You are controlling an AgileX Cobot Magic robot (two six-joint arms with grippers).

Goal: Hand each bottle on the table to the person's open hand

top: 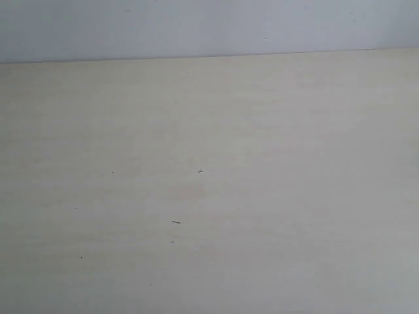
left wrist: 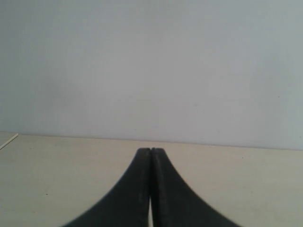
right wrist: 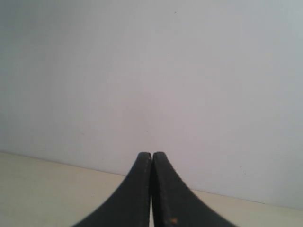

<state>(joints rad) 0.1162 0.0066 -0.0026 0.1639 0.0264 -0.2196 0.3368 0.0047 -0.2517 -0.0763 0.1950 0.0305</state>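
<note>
The pale beige table (top: 262, 131) fills the exterior view, with only a few tiny dark specks on it. No bottle shows in any view, and the person's open hand is out of view too. Neither arm appears in the exterior view. In the left wrist view my left gripper (left wrist: 150, 150) is shut, its black fingers pressed together with nothing between them, above the tabletop and facing the wall. My right gripper (right wrist: 152, 154) in the right wrist view is likewise shut and holds nothing.
A plain grey-white wall (top: 196, 26) rises behind the table's far edge (top: 209, 56). In the left wrist view a table edge (left wrist: 8, 141) shows at one side.
</note>
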